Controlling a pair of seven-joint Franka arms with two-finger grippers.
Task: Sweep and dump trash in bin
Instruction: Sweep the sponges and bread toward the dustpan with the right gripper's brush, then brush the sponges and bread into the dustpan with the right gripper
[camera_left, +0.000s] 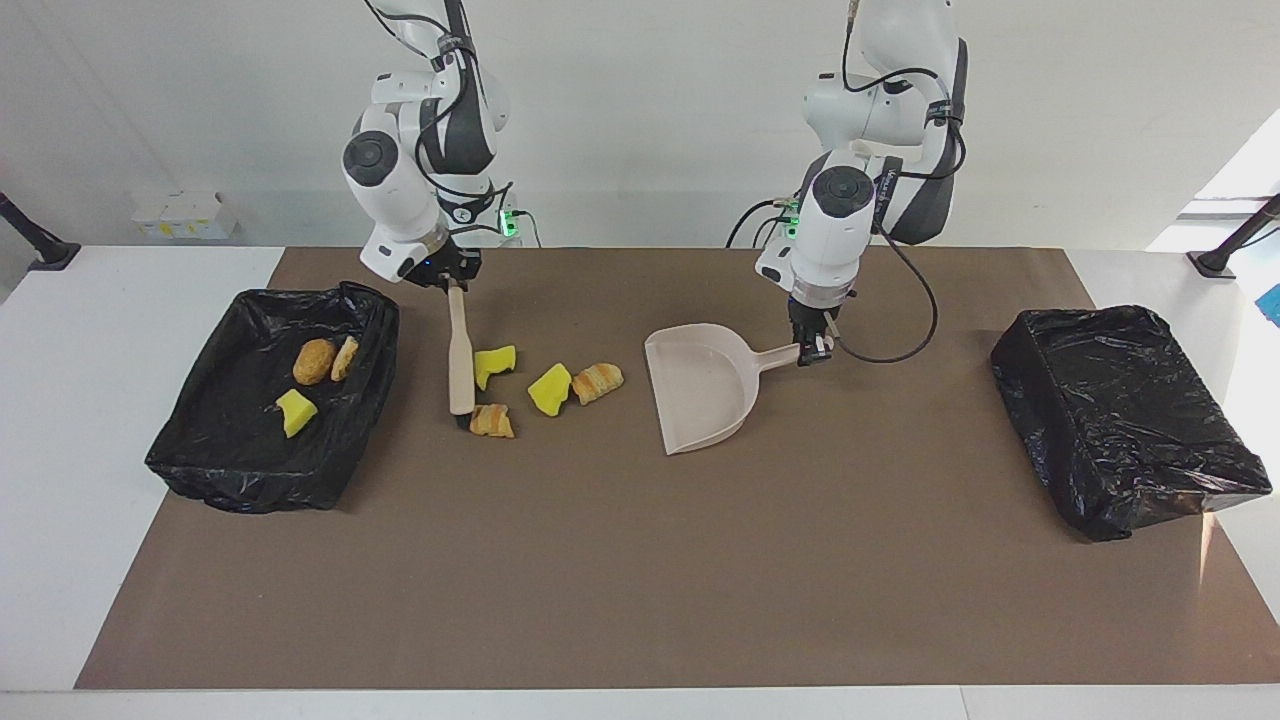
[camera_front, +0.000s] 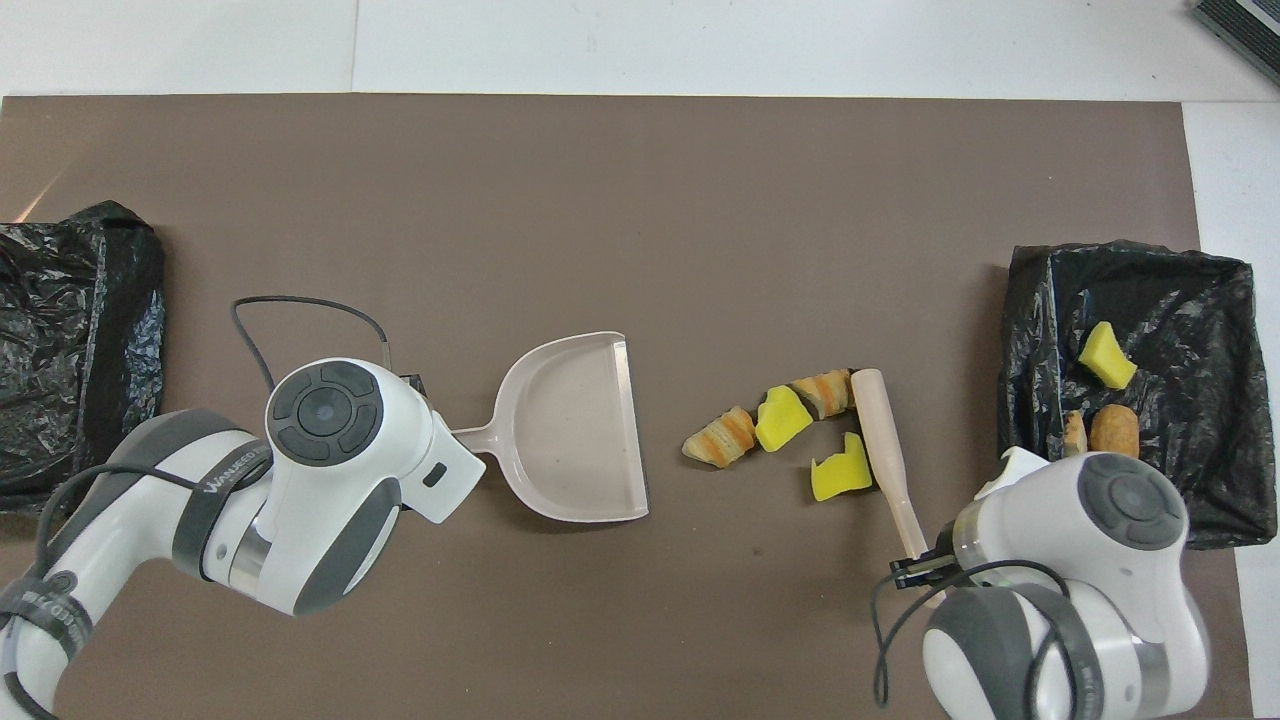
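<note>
While clamping brush (camera_left: 460, 355), right tool (camera_left: 452, 283) presses bristles against trash (camera_left: 491, 420).

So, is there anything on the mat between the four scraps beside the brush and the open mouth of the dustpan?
Nothing visible. Bare mat lies between the scraps and the dustpan mouth. The brush stands at the scraps' side away from the dustpan.
</note>
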